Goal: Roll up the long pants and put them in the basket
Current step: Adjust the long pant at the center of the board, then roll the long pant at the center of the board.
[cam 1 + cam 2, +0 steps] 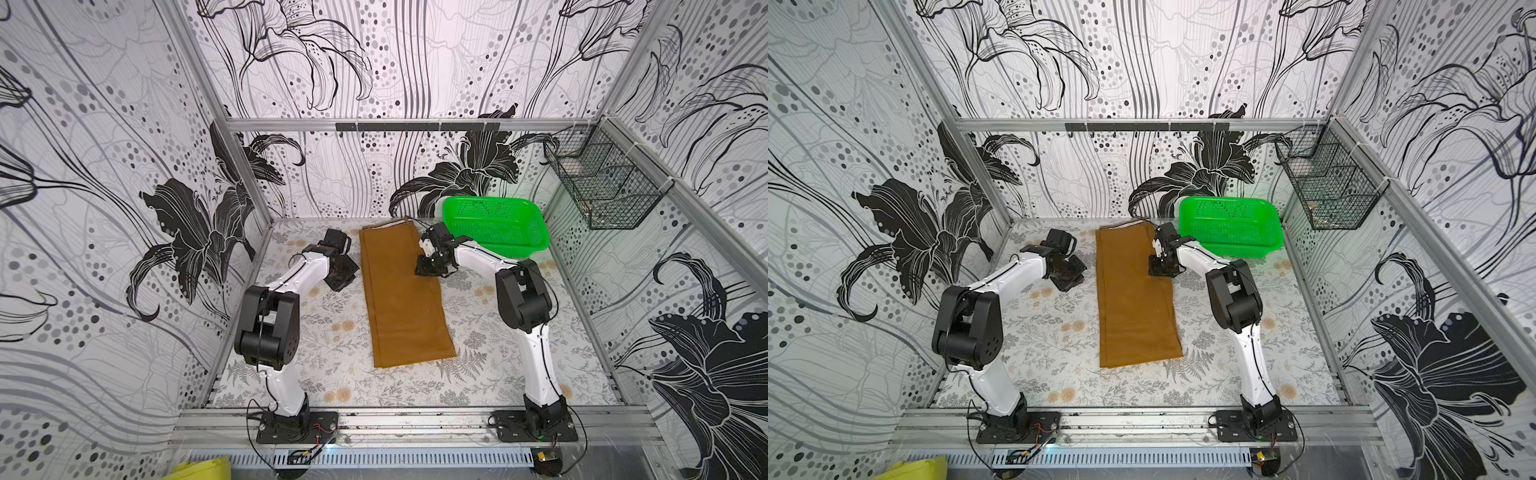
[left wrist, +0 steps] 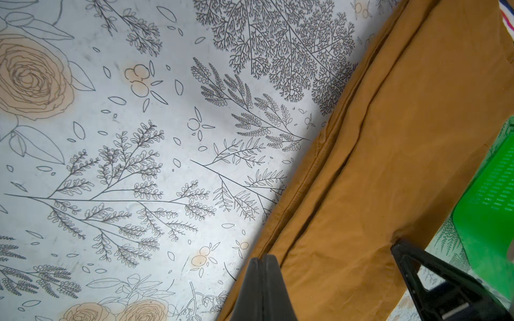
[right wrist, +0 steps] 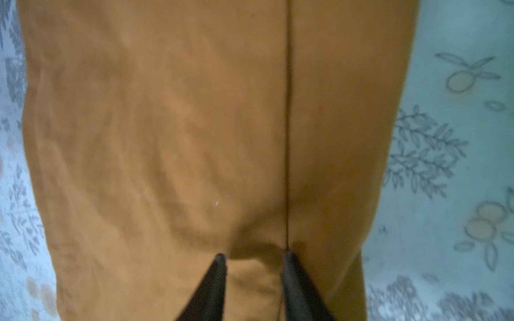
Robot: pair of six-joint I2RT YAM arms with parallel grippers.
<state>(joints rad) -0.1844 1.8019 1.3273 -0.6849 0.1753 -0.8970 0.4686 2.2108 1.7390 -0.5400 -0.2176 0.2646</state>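
Black fingers of the left hand (image 2: 261,266) sit pressed almost together, only a thin seam between them, their tips at the left edge of the long pants (image 1: 401,299). Those pants lie flat in the middle of the counter (image 1: 332,340), folded into one long mustard strip that runs from near the back wall toward the front. The pale striped waistband shows at the back end and the leg ends lie at the front. Bare counter runs along both long edges and in front of the leg ends. At the strip's right edge the right hand (image 3: 254,258) has its fingers apart, tips down on the cloth, with a small pucker between them. Just beside it, at the back right, a green basket (image 1: 498,237) stands empty. On the right wall hangs a wire basket (image 1: 611,195) divided into compartments; pale bits lie inside, too small to name.
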